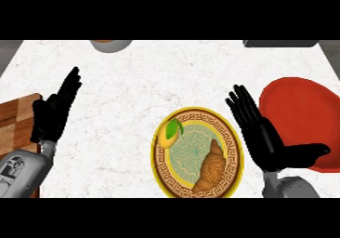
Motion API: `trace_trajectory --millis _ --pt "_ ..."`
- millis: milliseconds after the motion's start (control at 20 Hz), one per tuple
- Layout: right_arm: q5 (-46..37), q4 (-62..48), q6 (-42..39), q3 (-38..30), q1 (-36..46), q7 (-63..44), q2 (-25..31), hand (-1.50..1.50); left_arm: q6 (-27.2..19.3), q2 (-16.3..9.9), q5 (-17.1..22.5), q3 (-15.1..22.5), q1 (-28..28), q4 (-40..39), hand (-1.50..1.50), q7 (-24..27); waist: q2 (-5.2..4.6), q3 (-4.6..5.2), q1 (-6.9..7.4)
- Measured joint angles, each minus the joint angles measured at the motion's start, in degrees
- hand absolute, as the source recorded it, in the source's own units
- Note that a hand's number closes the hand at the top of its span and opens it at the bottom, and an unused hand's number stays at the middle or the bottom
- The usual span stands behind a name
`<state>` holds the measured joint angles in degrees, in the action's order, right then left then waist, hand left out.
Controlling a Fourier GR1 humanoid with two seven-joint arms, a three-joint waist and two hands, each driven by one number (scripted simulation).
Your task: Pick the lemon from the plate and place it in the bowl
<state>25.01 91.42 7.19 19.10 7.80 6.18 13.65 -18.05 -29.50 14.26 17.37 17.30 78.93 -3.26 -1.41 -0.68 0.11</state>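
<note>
Wooden cutting board: at the counter's nine o'clock edge, partly under the left forearm.

Left hand: fingers straight, pointing to one o'clock, holding nothing.

Grey dish: cut off at the eleven o'clock edge.

Plate: yellow rim, patterned border, at six o'clock on the white marbled counter.

Lemon: yellow with a green leaf, lying on the plate at its ten o'clock rim.

Croissant: on the plate, toward five o'clock.

Right hand: fingers flat and extended toward eleven o'clock, thumb out toward three o'clock, empty, just right of the plate.

Red bowl: at three o'clock, the thumb overlapping its lower rim.

Dark object: cut off at one o'clock.
</note>
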Motion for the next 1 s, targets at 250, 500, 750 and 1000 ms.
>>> trace_trajectory --millis 250,500,750,1000 --pt "-14.54 5.05 11.31 1.02 3.34 2.05 2.01 1.5 -1.26 -1.38 0.15 -2.49 -1.18 0.85 0.0 -0.39 2.0 0.77 -0.11" --pt "-29.12 0.5 22.12 -1.69 -0.54 -3.17 10.05 -1.5 -2.94 -2.04 0.82 -4.86 -2.71 0.32 0.0 -0.48 2.9 2.08 -3.66" --pt "-42.43 -0.08 36.77 0.82 -7.58 -6.88 7.07 -1.5 -3.46 -2.37 2.02 -6.52 -4.4 1.0 0.0 -0.61 3.34 1.75 -4.22" --pt "-56.91 -0.74 47.46 6.54 -16.02 -10.58 1.04 -1.5 -3.36 -2.46 2.62 -7.06 -6.06 2.51 0.0 -0.28 2.97 1.54 -3.58"
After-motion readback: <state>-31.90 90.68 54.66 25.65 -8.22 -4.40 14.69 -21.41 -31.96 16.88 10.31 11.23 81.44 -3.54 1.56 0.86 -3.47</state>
